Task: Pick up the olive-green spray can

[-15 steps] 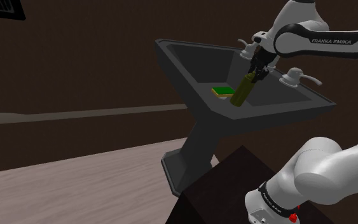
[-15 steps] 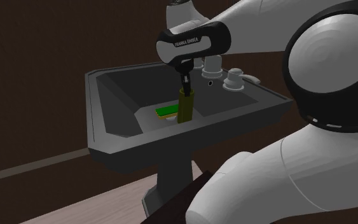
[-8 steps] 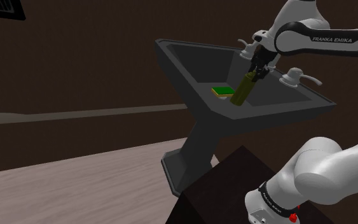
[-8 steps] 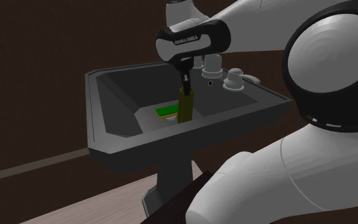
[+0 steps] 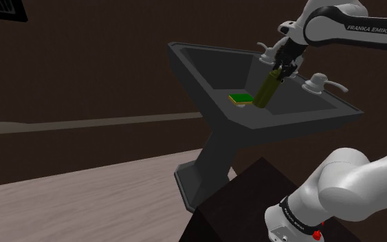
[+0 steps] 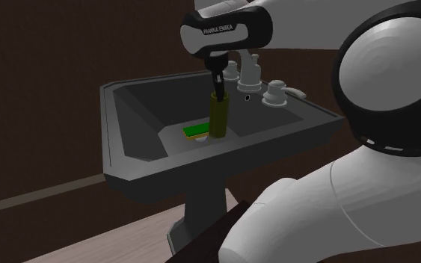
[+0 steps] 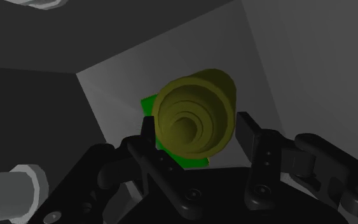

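1. The dark sink (image 5: 288,126) holds a green pad (image 5: 240,98) in its basin; the olive-green spray can (image 5: 265,89) leans just beside the pad.
2. The wrist view shows the can's ringed end face-on, with both fingers (image 7: 244,130) pressed against its sides.
3. The gripper (image 5: 282,69) is clamped on the can's top.

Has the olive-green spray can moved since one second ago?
Yes. The spray can, clasped in the pincer, has risen slightly against the sink rim and the green pad.

Shoulder view beside stand (image 5: 240,199), second exterior nearer, both facing sink (image 5: 288,124)
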Robot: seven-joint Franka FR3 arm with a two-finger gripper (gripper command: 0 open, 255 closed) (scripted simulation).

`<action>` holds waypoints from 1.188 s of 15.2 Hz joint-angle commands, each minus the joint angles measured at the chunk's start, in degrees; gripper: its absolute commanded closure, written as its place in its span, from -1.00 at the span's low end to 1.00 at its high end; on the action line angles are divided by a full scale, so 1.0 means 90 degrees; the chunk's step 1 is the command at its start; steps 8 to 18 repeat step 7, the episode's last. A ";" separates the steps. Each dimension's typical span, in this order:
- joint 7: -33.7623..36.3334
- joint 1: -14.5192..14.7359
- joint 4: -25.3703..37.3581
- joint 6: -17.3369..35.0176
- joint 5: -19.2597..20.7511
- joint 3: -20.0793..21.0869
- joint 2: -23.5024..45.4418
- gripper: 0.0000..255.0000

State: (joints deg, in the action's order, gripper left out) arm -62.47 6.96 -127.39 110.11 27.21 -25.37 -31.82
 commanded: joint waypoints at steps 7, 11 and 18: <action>-0.0147 0.0042 0.0544 -0.0471 -0.0110 0.0073 0.0052 1.00; -0.0147 0.0042 0.0544 -0.0471 -0.0110 0.0073 0.0052 1.00; -0.0147 0.0042 0.0544 -0.0471 -0.0110 0.0073 0.0052 1.00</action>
